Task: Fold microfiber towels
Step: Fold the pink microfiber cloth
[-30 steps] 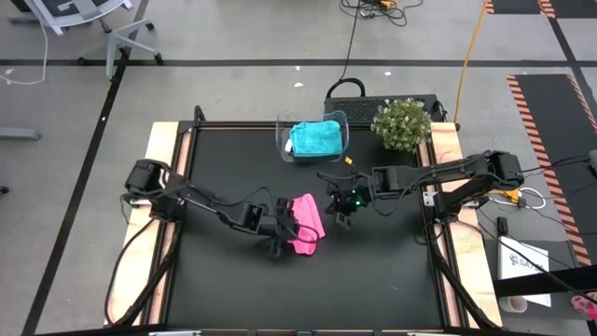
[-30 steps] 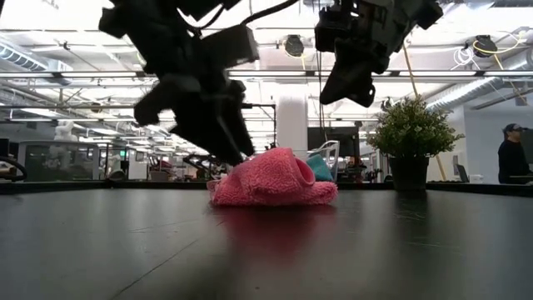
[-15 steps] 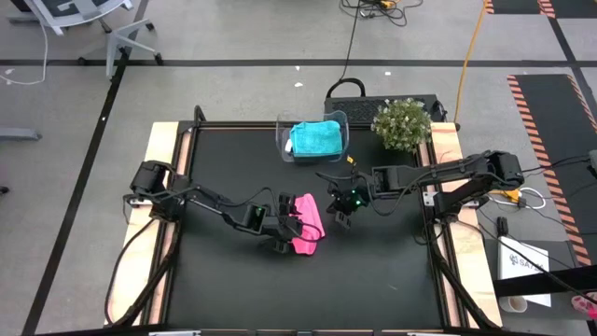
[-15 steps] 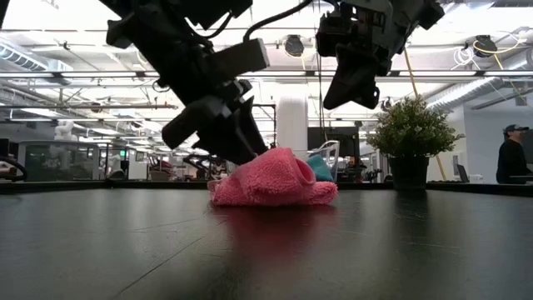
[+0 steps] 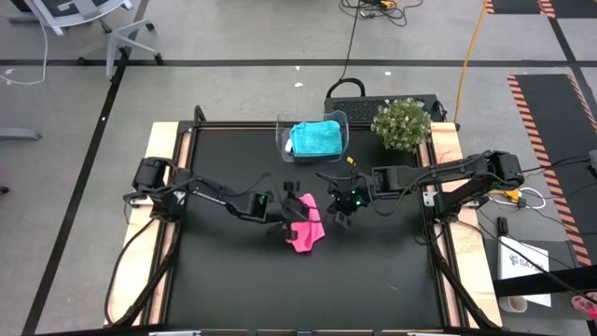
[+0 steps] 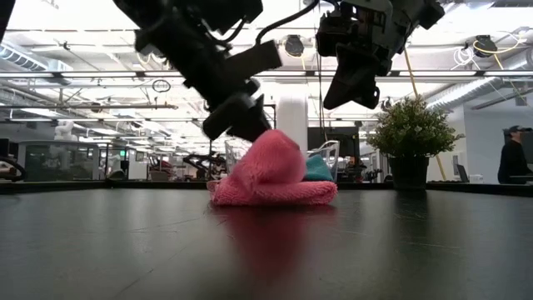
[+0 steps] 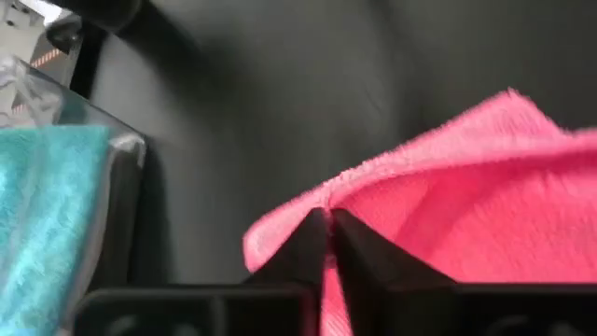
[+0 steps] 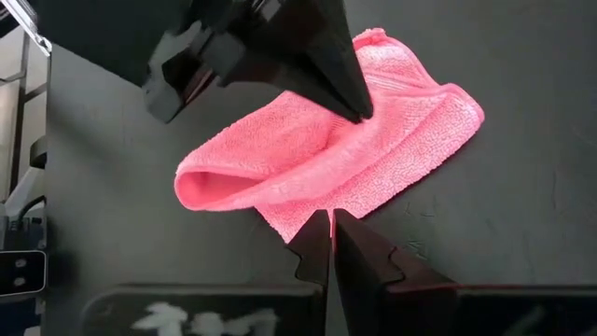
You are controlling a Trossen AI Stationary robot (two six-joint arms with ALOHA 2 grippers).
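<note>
towel [image 5: 305, 229] mid-table | second towel [image 5: 315, 139] in bin [image 5: 283, 142] behind

Clear bin [image 5: 338, 128] at the bench's [image 5: 233, 289] far edge; potted plant [image 5: 402, 124] at its far right corner.

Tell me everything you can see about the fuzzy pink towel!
The bright pink fuzzy microfiber towel looks soft and loopy, like terry cloth. It lies crumpled and partly folded over itself in the middle of the black table, one edge pulled up into a hump. The left claw is shut on that raised edge, pinching it. The rest sags down and rests on the table. The right claw hovers just above it, shut and not touching it.
</note>
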